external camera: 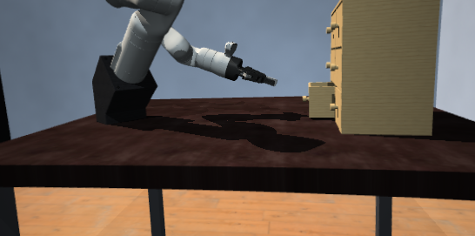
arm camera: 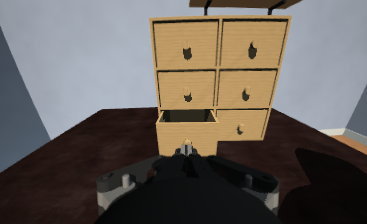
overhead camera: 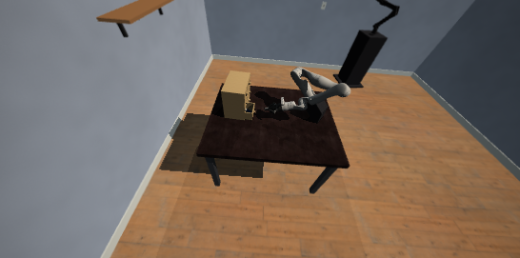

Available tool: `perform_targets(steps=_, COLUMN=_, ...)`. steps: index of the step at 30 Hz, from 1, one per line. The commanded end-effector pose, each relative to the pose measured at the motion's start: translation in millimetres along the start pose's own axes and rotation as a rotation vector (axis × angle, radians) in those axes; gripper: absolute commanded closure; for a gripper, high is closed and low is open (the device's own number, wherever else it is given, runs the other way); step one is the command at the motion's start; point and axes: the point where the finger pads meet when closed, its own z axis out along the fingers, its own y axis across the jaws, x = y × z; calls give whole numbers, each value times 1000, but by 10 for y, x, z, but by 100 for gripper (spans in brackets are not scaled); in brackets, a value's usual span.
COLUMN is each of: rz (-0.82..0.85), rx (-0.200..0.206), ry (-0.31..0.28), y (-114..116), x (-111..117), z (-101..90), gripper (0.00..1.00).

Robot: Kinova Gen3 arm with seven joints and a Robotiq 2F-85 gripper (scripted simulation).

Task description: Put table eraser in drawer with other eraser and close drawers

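I can't make out the eraser anywhere, neither on the bench nor in the pulled-out drawer, so I cannot tell where it lies. That drawer, the lower left one as the wrist view has it, stands partly out of the chest; its inside looks dark, and its contents are too shadowed to name. The other five drawers sit pushed in, each with a round knob. The chest stands upright on the bench. In front of the open drawer, apart from it and a little higher, hangs the tool, its fingertips pressed together with nothing between them, pointing toward the chest and tilted slightly down. Behind it the pale arm bends back to its black base at the bench's far end from the chest.
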Motion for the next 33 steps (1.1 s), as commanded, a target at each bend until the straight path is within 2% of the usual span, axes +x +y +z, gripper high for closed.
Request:
perform_targets(steps=1, rz=-10, rx=-6, ry=7, y=30, x=-35, z=76, gripper=100)
perform_targets(steps=11, rz=-10, rx=-6, ry=7, y=30, x=-198, z=330, gripper=100)
perform_targets(steps=20, rz=-10, rx=-6, ry=7, y=31, x=-283, z=464, gripper=100)
perform_targets(steps=33, rz=-10, rx=-6, ry=7, y=31, x=-332, z=540, gripper=100)
